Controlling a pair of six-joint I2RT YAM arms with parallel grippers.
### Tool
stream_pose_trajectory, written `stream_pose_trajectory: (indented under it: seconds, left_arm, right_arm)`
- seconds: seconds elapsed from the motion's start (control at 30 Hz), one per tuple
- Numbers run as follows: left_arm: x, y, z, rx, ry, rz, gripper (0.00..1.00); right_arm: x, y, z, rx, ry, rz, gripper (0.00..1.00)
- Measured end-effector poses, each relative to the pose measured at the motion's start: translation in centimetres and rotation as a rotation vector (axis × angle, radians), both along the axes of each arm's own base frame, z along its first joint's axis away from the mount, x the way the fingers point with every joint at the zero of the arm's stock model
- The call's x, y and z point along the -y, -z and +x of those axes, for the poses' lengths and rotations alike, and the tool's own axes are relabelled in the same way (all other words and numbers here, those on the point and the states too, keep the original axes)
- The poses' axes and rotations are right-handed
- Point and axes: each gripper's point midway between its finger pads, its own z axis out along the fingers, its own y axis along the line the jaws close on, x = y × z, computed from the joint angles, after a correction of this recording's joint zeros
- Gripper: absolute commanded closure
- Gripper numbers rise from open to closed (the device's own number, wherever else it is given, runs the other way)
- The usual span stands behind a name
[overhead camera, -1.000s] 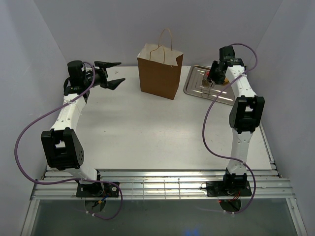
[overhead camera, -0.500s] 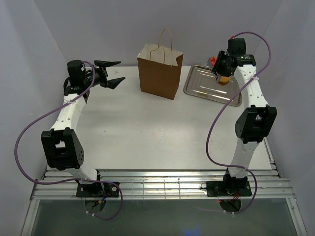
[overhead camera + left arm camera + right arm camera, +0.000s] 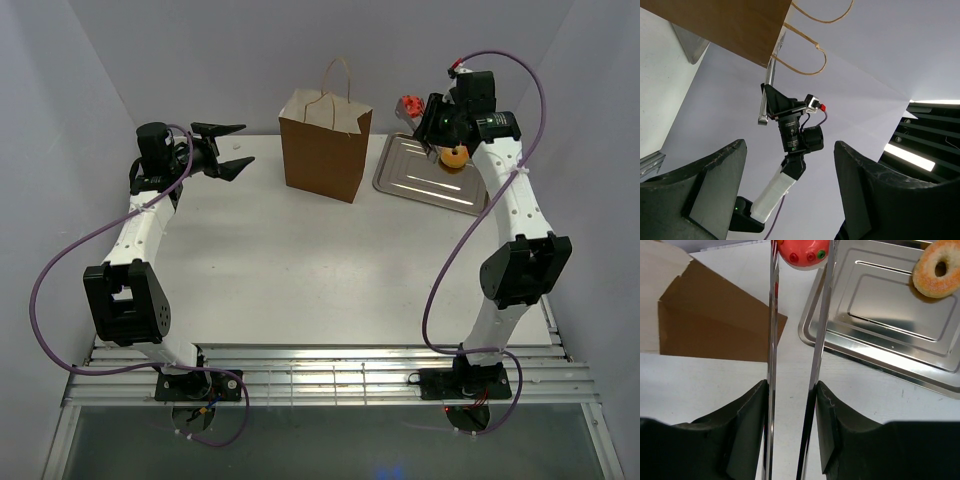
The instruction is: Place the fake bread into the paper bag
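Note:
My right gripper [image 3: 440, 120] [image 3: 792, 410] is shut on a pair of long metal tongs [image 3: 772, 340]. The tong tips pinch the red-topped round tart [image 3: 411, 105] [image 3: 802, 252] in the air, between the silver tray and the paper bag. The brown paper bag [image 3: 325, 143] [image 3: 715, 325] stands upright, mouth open, left of the tart. The orange ring donut [image 3: 453, 158] [image 3: 938, 274] lies on the tray. The pale speckled round and the oblong bun are out of view. My left gripper [image 3: 225, 150] [image 3: 790, 190] is open and empty, left of the bag [image 3: 725, 25].
The flat silver tray [image 3: 420, 178] [image 3: 880, 325] lies right of the bag near the back wall. Grey walls close in the back and both sides. The right arm holding the tongs [image 3: 767, 95] shows in the left wrist view, beyond the bag.
My right gripper has risen off the tray and moved left toward the bag, carrying the red-topped tart in the tongs. The donut stays on the tray. The left arm has not moved.

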Motion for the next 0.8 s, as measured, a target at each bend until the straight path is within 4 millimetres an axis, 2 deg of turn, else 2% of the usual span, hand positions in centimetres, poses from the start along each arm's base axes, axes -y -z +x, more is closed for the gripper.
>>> stream_pose_trajectory:
  seconds: [0.13,0.37,0.63,0.8]
  left_arm:
    - [0.1,0.0,0.0,-0.001,0.003,-0.001,0.19]
    - [0.7,0.7,0.3,-0.02,0.017,-0.004,0.19]
    - [0.8,1.0,0.4,-0.027,0.019,-0.004,0.19]
    - [0.8,1.0,0.4,-0.027,0.019,-0.004,0.19]
  right_arm:
    - [-1.9,-1.7,-0.2,0.042,-0.057,-0.003,0.67]
    - [-5.3,-6.3,-0.4,0.174,-0.153,0.012,0.68]
    - [-7.7,-6.8,-1.2,0.198,-0.232,0.007,0.68]
    - [-9.3,-8.2,-1.7,0.24,-0.278,0.008,0.68]
